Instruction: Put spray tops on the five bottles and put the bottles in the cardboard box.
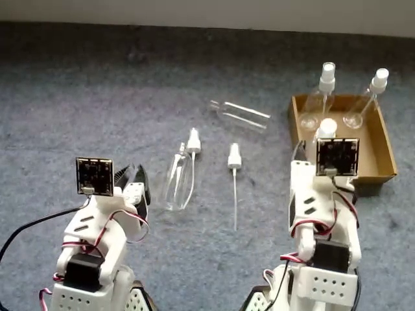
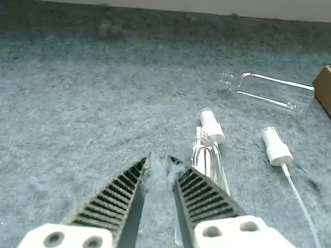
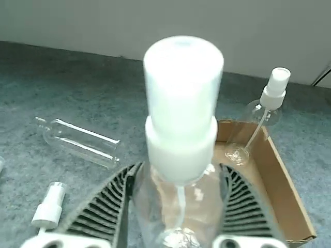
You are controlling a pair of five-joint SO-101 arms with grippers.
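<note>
My right gripper (image 3: pixel 178 169) is shut on a clear bottle (image 3: pixel 181 206) with a white spray top (image 3: pixel 182 77), held upright beside the cardboard box (image 1: pixel 382 155). Two capped bottles (image 1: pixel 322 91) (image 1: pixel 366 100) stand in the box. On the carpet an uncapped bottle (image 1: pixel 178 175) lies with a loose spray top (image 1: pixel 193 141) at its neck. A second loose spray top (image 1: pixel 234 159) with its long tube lies further right. Another uncapped bottle (image 1: pixel 240 115) lies farther back. My left gripper (image 2: pixel 159 161) hovers just left of the near lying bottle (image 2: pixel 207 160), narrowly open and holding nothing.
Grey carpet covers the whole table. A pale wall runs along the far edge. The box's near wall (image 3: pixel 279 181) is close to the held bottle. Open carpet stretches to the left of the left arm (image 1: pixel 97 214).
</note>
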